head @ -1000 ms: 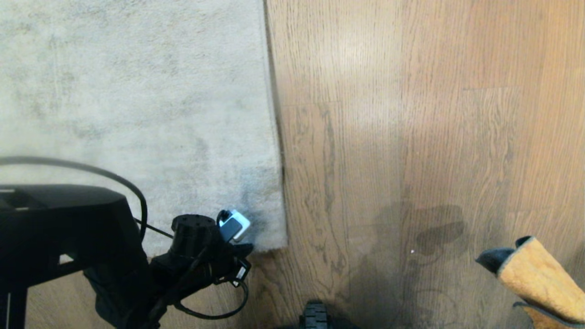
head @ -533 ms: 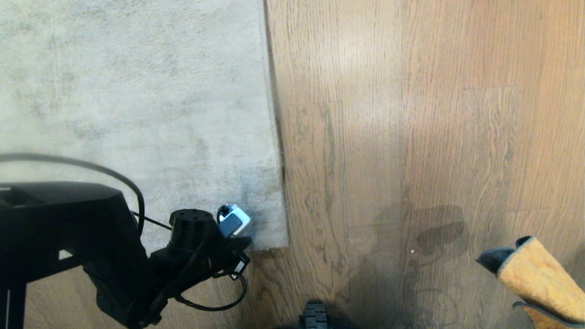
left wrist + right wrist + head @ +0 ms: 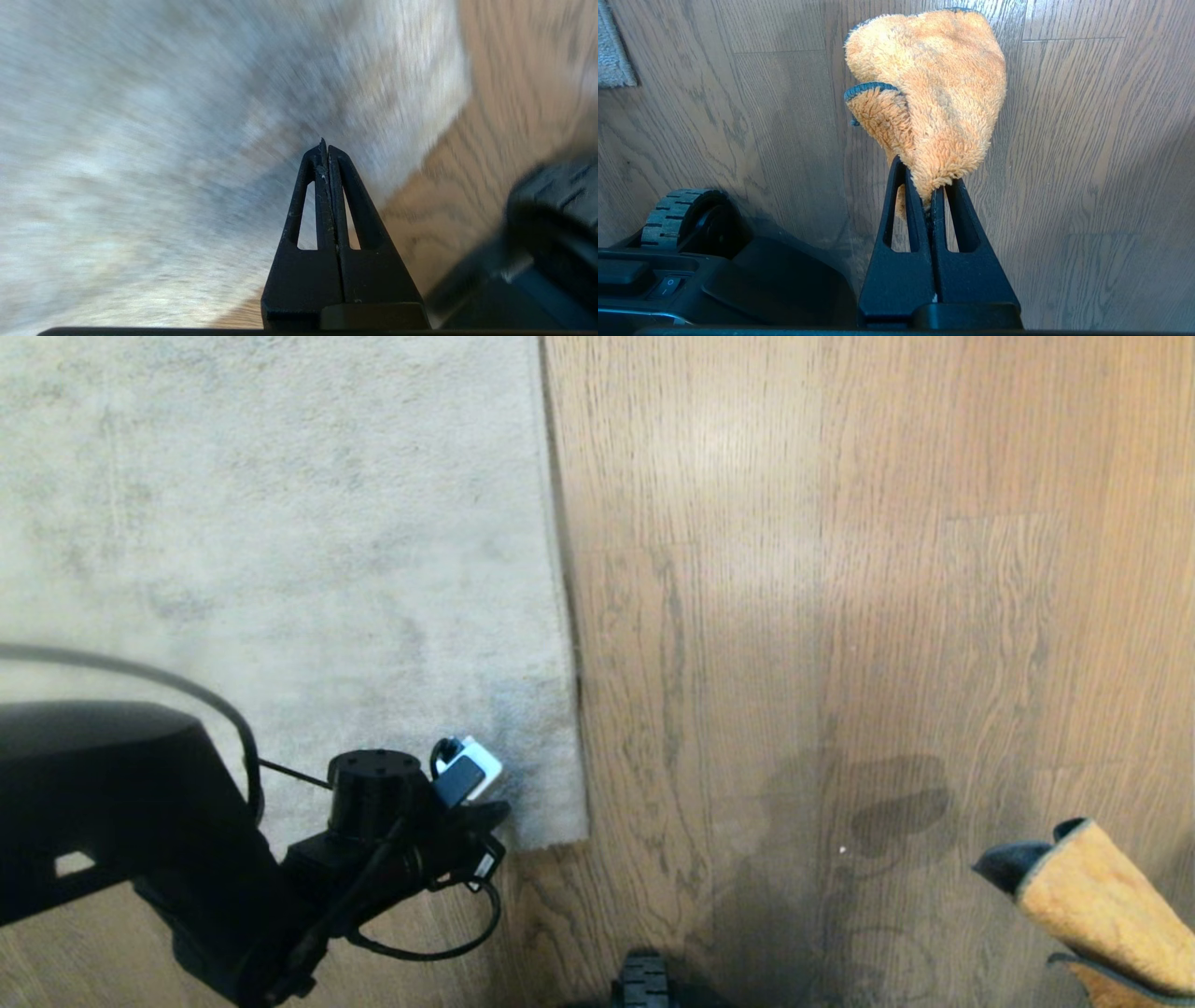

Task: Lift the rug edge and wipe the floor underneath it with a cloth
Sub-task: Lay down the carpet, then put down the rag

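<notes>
The floor (image 3: pixel 840 616) of brown wood planks fills the right half of my head view, with a dull sheen and a darker patch of shadow toward its near end. The pale grey rug (image 3: pixel 280 541) covers the left half, lying flat. The rug edge (image 3: pixel 560 616) runs straight away from me down the middle, and it ends in a near corner just beside my left arm.

My left arm (image 3: pixel 140 840) reaches in low from the left, black and bulky, with a cable looping around its wrist. My left pincer (image 3: pixel 324 154) is closed tight with nothing between its fingers, and its tip hangs over the grey pile close to the rug's near corner, where the rug meets the wood.

My right pincer (image 3: pixel 931 196) sits at the near right, over bare planks and well apart from the rug. It is clamped on the cloth (image 3: pixel 934 88), an orange-tan fluffy rag with dark blue-grey trim that stands up out of the fingers and folds over itself. A ribbed wheel (image 3: pixel 672 214) of my base shows beside it.
</notes>
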You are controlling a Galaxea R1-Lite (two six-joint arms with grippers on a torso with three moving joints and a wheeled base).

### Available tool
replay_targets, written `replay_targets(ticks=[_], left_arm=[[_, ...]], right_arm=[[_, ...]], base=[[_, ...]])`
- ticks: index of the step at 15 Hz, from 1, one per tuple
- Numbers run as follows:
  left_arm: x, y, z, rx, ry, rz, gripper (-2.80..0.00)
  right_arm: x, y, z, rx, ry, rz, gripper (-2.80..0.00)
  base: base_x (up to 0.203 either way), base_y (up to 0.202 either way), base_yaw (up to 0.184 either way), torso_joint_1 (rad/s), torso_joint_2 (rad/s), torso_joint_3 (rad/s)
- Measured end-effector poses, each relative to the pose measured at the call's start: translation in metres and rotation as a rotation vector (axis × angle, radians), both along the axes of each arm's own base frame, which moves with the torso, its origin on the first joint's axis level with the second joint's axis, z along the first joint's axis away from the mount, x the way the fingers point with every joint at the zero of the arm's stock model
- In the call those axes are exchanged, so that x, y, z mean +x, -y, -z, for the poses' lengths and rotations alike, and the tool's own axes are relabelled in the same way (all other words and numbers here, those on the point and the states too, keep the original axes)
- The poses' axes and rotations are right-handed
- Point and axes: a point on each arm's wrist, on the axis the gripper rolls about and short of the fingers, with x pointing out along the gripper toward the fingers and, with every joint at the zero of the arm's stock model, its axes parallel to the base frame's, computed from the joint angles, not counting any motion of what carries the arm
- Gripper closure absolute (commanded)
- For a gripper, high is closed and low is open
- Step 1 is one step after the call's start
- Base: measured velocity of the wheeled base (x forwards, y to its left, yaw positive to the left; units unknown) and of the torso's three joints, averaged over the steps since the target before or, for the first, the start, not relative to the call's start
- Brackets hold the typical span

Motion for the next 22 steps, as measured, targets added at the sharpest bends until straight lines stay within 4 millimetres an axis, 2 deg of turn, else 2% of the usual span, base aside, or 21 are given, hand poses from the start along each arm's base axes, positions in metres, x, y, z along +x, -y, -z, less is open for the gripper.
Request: replay_targets(ticks=[3, 6, 9, 13, 15, 19, 22], left_arm=[[-0.006, -0.005, -0.027, -0.042, 0.067, -0.019, 0.00], [-0.022, -0.018, -0.056, -0.082, 0.118, -0.053, 0.00], [-0.054, -0.038, -0.080, -0.121, 0.147, -0.091, 0.00], [-0.107, -0.066, -0.099, -0.150, 0.129, -0.141, 0.00], [-0.135, -0.076, -0.101, -0.168, 0.107, -0.160, 0.00], [-0.185, -0.096, -0.085, -0.210, 0.108, -0.216, 0.00], [-0.210, -0.108, -0.075, -0.220, 0.123, -0.285, 0.00]], right_arm=[[0.000, 0.000, 0.000, 0.000, 0.000, 0.000, 0.00], [0.000, 0.000, 0.000, 0.000, 0.000, 0.000, 0.00], [0.000, 0.000, 0.000, 0.000, 0.000, 0.000, 0.00], [0.000, 0.000, 0.000, 0.000, 0.000, 0.000, 0.00], [0.000, 0.000, 0.000, 0.000, 0.000, 0.000, 0.00], [0.000, 0.000, 0.000, 0.000, 0.000, 0.000, 0.00], [0.000, 0.000, 0.000, 0.000, 0.000, 0.000, 0.00]], base=[[0.000, 0.000, 0.000, 0.000, 0.00, 0.000], [0.000, 0.000, 0.000, 0.000, 0.00, 0.000], [0.000, 0.000, 0.000, 0.000, 0.00, 0.000], [0.000, 0.000, 0.000, 0.000, 0.00, 0.000], [0.000, 0.000, 0.000, 0.000, 0.00, 0.000], [0.000, 0.000, 0.000, 0.000, 0.00, 0.000], [0.000, 0.000, 0.000, 0.000, 0.00, 0.000]])
